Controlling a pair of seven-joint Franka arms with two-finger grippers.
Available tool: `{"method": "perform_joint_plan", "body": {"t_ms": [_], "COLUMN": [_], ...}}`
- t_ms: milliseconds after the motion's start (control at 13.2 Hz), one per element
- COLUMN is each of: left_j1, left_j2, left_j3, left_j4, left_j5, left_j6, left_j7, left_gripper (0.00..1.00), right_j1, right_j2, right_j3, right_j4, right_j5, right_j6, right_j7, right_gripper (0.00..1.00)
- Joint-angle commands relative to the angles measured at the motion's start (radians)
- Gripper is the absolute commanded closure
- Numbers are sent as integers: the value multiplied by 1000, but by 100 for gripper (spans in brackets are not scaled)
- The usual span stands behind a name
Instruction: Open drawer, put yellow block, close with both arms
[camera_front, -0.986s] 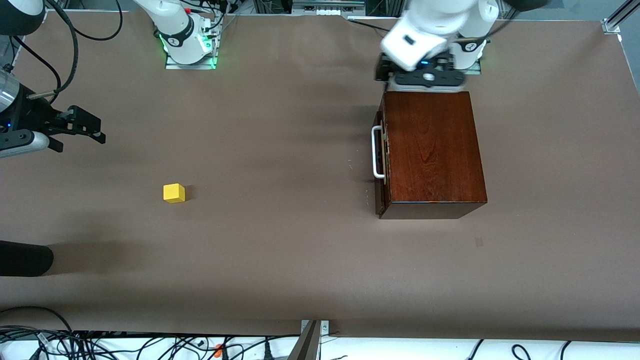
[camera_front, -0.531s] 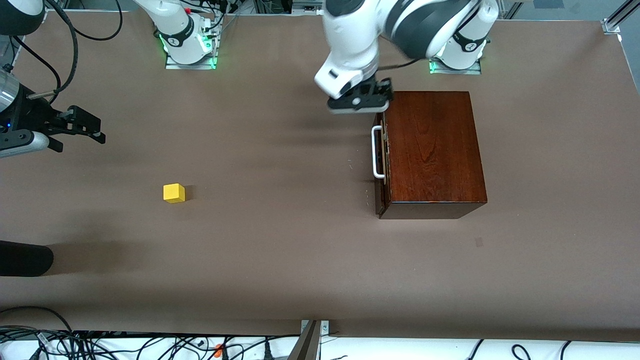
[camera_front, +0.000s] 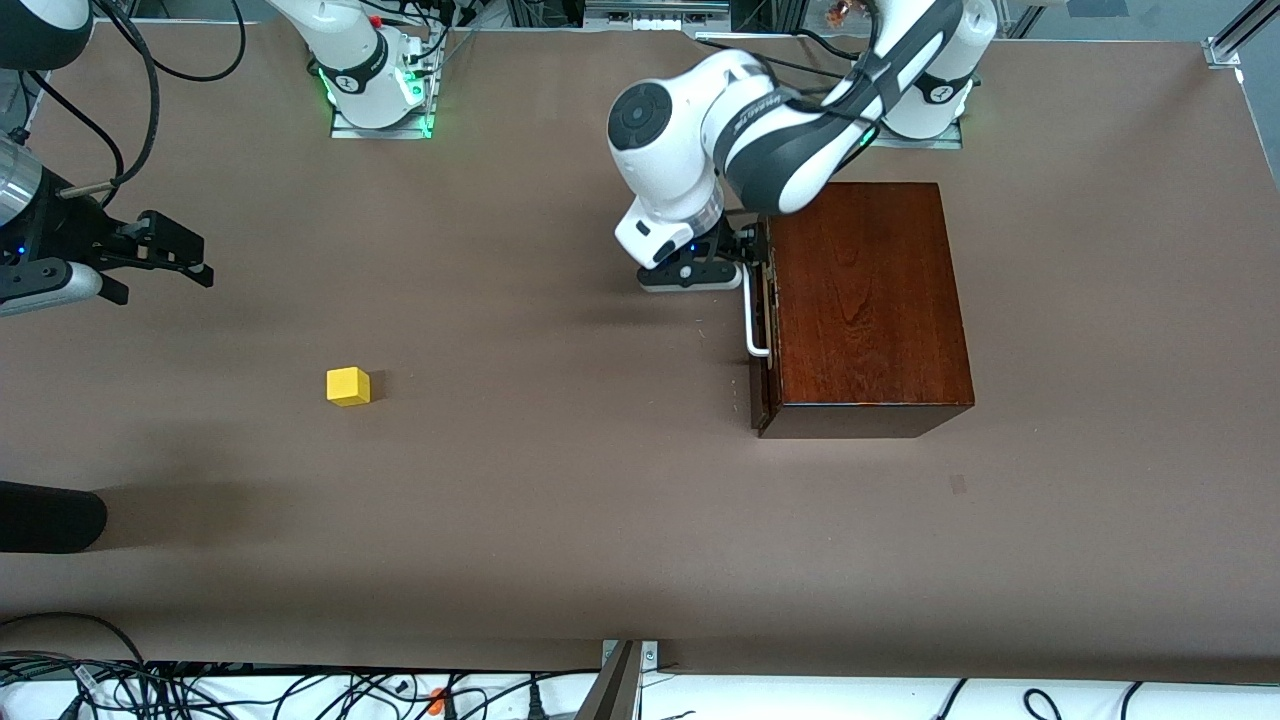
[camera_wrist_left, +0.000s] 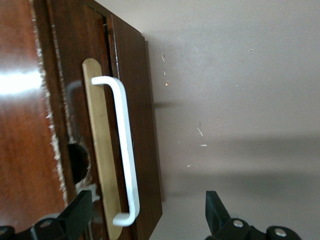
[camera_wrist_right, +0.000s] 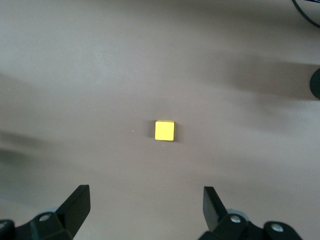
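The dark mahogany box (camera_front: 865, 300) stands toward the left arm's end of the table. Its drawer (camera_wrist_left: 132, 115) looks closed, with the white bar handle (camera_front: 751, 318) on the front. My left gripper (camera_front: 742, 258) is open, low in front of the drawer. In the left wrist view one end of the handle (camera_wrist_left: 124, 150) lies between the spread fingers (camera_wrist_left: 76, 212) of my left gripper (camera_wrist_left: 145, 216), not gripped. The yellow block (camera_front: 348, 386) sits on the bare table toward the right arm's end. My right gripper (camera_front: 195, 258) hovers open and empty, with the block (camera_wrist_right: 164, 130) ahead of it (camera_wrist_right: 145, 205).
A dark rounded object (camera_front: 50, 515) pokes in at the table's edge at the right arm's end, nearer the front camera than the block. Cables (camera_front: 300, 690) lie past the table's near edge. The brown tabletop (camera_front: 560, 450) runs between the block and the box.
My left arm has swung from above the box's back edge round and down to the drawer front, at the handle. The right arm, the block and the box have not moved.
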Motion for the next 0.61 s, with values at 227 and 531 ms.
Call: {"method": "perform_joint_plan", "body": {"t_ms": [227,531], "left_j1": [-8,-8], "left_j2": [80,130], "left_j3": [6,13], "left_j4": [13,12], "left_j5": [54,111], "left_j6": [26,26], "left_j7": [-6,-18], "left_gripper": [0,0], "right_j1": [19,19], "right_j2": [1,0], "right_j3": [6,6], "right_j4": [26,26], "right_j5": [-35,-33], "right_j6": [-35,-43], "right_j7": [1,1], "right_gripper": [0,0]}}
